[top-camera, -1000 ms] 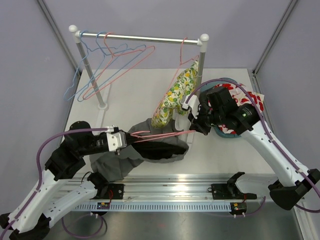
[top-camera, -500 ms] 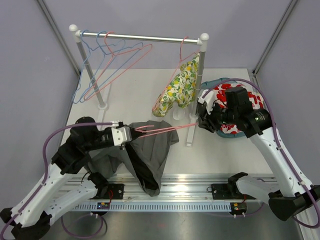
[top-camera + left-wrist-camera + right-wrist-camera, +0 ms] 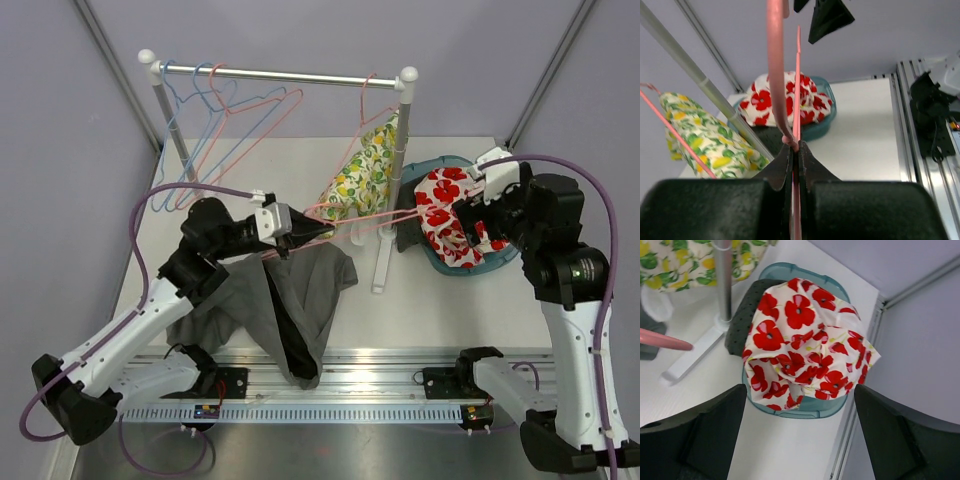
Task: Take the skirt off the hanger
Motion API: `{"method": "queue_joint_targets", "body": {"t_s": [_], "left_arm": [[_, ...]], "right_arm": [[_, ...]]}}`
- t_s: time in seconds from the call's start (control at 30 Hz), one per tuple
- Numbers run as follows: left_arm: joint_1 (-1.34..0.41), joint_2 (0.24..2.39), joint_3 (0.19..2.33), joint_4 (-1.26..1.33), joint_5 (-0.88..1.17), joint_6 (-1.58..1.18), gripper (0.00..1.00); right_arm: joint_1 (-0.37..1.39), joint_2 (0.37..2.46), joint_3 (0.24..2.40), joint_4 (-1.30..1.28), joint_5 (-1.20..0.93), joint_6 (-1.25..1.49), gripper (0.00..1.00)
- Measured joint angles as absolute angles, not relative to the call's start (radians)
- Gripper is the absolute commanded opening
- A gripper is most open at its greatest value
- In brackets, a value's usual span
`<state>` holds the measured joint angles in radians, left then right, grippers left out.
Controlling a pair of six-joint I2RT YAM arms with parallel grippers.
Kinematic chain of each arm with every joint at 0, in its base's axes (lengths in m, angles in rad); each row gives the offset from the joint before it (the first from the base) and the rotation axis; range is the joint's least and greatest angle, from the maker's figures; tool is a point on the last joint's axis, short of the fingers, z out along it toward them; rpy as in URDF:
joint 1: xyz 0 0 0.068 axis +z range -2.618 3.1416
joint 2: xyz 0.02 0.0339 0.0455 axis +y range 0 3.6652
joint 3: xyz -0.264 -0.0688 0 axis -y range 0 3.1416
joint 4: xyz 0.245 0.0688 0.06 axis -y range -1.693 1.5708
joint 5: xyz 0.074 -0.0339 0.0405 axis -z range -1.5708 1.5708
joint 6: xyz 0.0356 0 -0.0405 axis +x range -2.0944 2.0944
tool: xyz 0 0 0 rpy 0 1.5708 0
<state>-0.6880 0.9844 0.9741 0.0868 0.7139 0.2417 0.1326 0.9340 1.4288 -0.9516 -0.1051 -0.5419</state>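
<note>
A: Watching the grey skirt (image 3: 290, 295) sprawling crumpled on the white table (image 3: 450, 300), just below the left gripper (image 3: 315, 232), trailing one dark fold over the near edge onto the metal rail (image 3: 350, 372).

B: Noting those jaws pinching tight on the pink hanger (image 3: 775, 75), holding it level above the cloth. Struggling to tell wire touching fabric or not.

A: Panning right, finding the right gripper (image 3: 800, 390) hanging wide open over the teal basket (image 3: 805, 412), gripping nothing.

B: Catching poppy-print cloth (image 3: 805, 340) heaping in there. Taking in the clothes rack (image 3: 280, 73) behind, carrying spare hangers (image 3: 215, 125) and a lemon-print garment (image 3: 365, 175), with pale lilac walls (image 3: 60, 200) closing in.
</note>
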Motion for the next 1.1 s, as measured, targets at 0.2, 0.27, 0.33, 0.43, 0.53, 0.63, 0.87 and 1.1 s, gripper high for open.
{"method": "queue_joint_targets", "body": {"t_s": [0.2, 0.27, 0.33, 0.43, 0.53, 0.63, 0.87, 1.1], "left_arm": [[-0.688, 1.041, 0.979, 0.469, 0.705, 0.001, 0.00], [-0.688, 1.065, 0.995, 0.594, 0.696, -0.084, 0.00], [-0.688, 1.085, 1.021, 0.696, 0.683, -0.155, 0.00], [-0.687, 1.090, 1.058, 0.762, 0.676, -0.208, 0.00], [-0.687, 1.057, 1.096, 0.717, 0.677, -0.205, 0.00], [-0.687, 0.970, 1.116, 0.561, 0.672, -0.150, 0.00], [-0.687, 0.665, 1.214, -0.016, 0.481, 0.076, 0.00], [-0.687, 0.599, 1.240, -0.329, 0.160, 0.152, 0.00]], "right_arm": [[0.075, 0.902, 1.385, -0.889, -0.069, -0.466, 0.96], [0.058, 0.905, 1.346, -0.869, -0.091, -0.446, 0.96], [0.041, 0.912, 1.304, -0.855, -0.126, -0.430, 0.96], [0.036, 0.923, 1.255, -0.843, -0.168, -0.420, 0.97], [0.036, 0.918, 1.220, -0.831, -0.205, -0.418, 0.98], [0.035, 0.906, 1.186, -0.809, -0.226, -0.418, 0.99], [0.029, 0.915, 1.121, -0.763, -0.322, -0.429, 0.99], [0.016, 0.940, 1.047, -0.748, -0.564, -0.470, 0.99]]}}
